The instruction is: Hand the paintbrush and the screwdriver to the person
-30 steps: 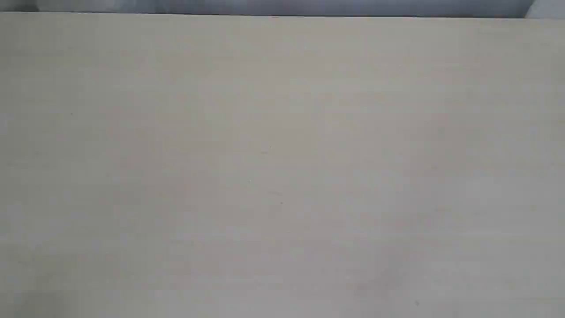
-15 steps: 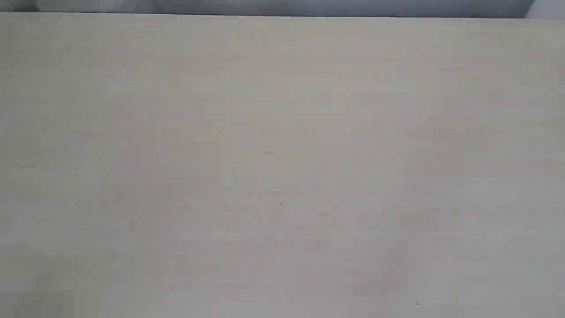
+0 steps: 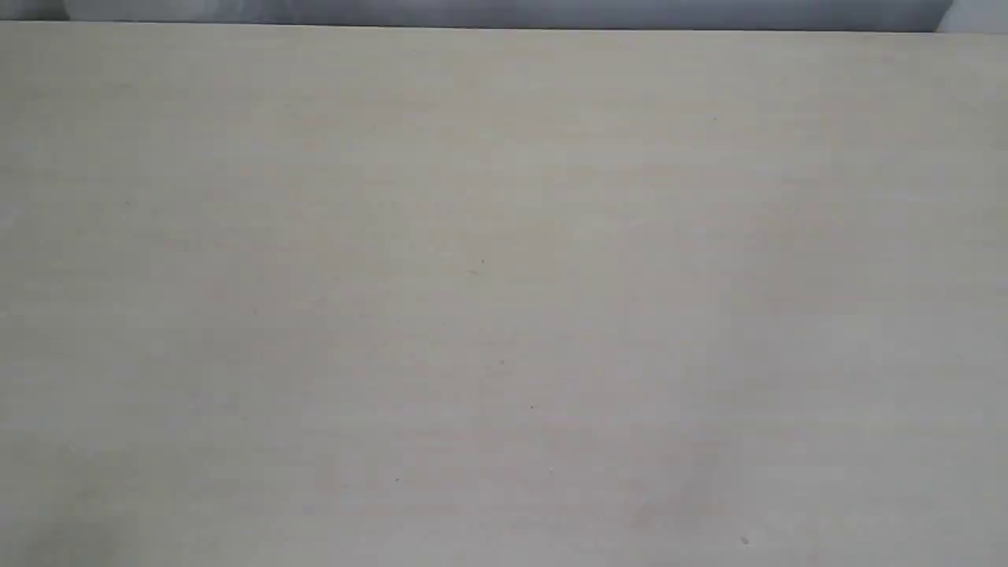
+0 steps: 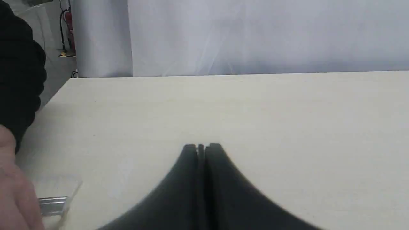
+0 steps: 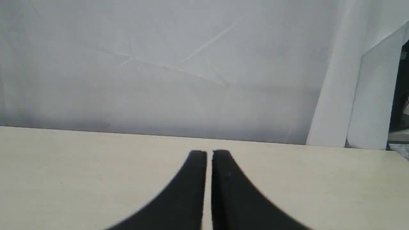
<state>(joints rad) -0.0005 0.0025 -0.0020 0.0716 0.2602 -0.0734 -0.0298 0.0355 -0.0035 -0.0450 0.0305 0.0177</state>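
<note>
In the left wrist view the person's bare hand [image 4: 12,195] with a dark sleeve [image 4: 19,73] sits at the table's edge. It rests by the paintbrush [image 4: 52,204], of which only the silver ferrule and pale bristles show. My left gripper [image 4: 202,147] is shut and empty, hovering over the table apart from the brush. My right gripper [image 5: 209,153] is shut with nothing between its fingers, high over bare tabletop. The screwdriver is out of view. The exterior view shows neither gripper nor any tool.
The pale beige table [image 3: 504,283] fills the exterior view, with its far edge along the top. A white curtain backdrop [image 5: 191,70] hangs behind the table. A red fire extinguisher [image 4: 68,30] stands on the floor past the table corner.
</note>
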